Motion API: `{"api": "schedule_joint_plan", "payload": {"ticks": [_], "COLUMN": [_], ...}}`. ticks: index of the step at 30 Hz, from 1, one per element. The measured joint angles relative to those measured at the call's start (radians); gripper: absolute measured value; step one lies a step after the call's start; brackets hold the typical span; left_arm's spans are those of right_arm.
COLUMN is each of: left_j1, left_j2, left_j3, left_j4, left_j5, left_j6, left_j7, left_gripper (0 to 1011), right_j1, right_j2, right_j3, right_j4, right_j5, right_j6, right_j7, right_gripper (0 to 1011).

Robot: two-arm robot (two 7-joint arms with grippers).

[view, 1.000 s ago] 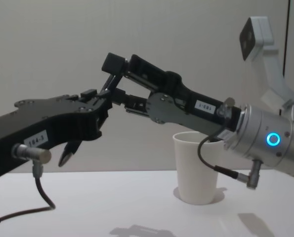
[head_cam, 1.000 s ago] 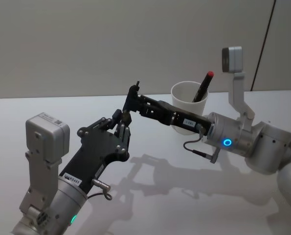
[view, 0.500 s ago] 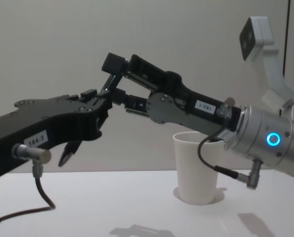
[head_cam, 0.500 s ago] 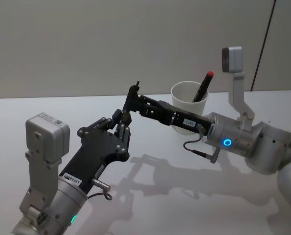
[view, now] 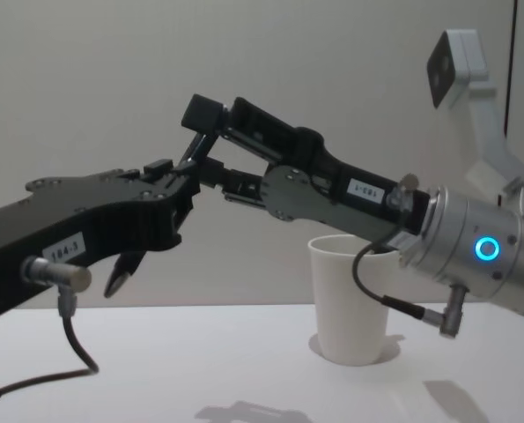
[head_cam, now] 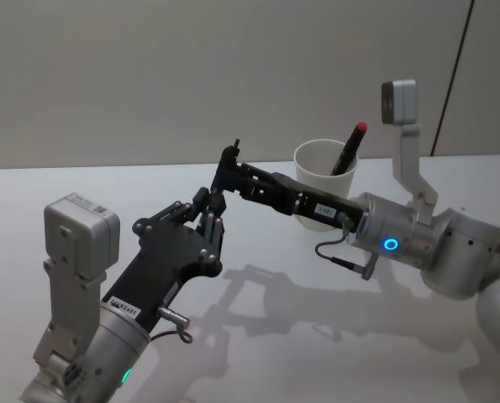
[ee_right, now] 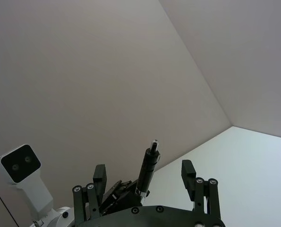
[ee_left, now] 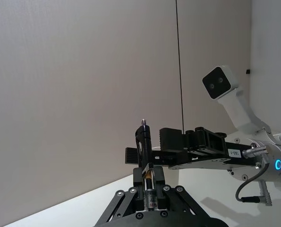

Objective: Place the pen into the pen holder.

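Two pens are seen. The first pen [ee_left: 144, 139] is dark and is held upright in the left gripper [head_cam: 213, 208], up in the air above the white table [head_cam: 73, 180]. It is pinched around its middle between the left gripper's fingers, which are closed tight on it. Its thin tip is pointed up.

The second pen [head_cam: 351, 149] is dark with a red end. It is found inside the pen holder [view: 350, 304], leaned toward the right. Its red end is stuck out above the rim.

One pen holder is seen. It is a plain white paper cup, stood upright on the table. It is placed to the right of the first pen and farther back. In the chest view the right arm is seen just above its rim.

Two grippers are seen, and they are brought close together in the middle, above the table. The right gripper [ee_right: 144, 170] is reached in from the right side and is placed around the upper part of the first pen. Its two fingers [ee_right: 188, 171] are spread wide, one at each side of the pen. In the right wrist view the pen is not touched by either finger, and a gap is seen on both sides.

One table is seen, and the shadows of both arms are cast on it.
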State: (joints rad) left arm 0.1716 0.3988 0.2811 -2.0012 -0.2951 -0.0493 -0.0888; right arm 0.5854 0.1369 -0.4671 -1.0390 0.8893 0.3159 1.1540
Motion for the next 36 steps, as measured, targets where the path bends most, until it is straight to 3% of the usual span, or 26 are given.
{"api": "schedule_joint_plan", "payload": {"ticks": [25,36], "left_j1": [0.000,0.000], "left_j2": [0.000,0.000], "left_j3": [0.000,0.000], "left_j4": [0.000,0.000], "left_j5": [0.000,0.000], "left_j6": [0.000,0.000], "left_j7": [0.000,0.000], "left_gripper": [139,139], "right_j1": [0.000,0.000], "right_j2": [0.000,0.000], "right_j3": [0.000,0.000], "right_j4": [0.000,0.000], "right_j5": [0.000,0.000], "right_j6": [0.000,0.000], "right_j7": [0.000,0.000], "right_gripper": [996,747]}}
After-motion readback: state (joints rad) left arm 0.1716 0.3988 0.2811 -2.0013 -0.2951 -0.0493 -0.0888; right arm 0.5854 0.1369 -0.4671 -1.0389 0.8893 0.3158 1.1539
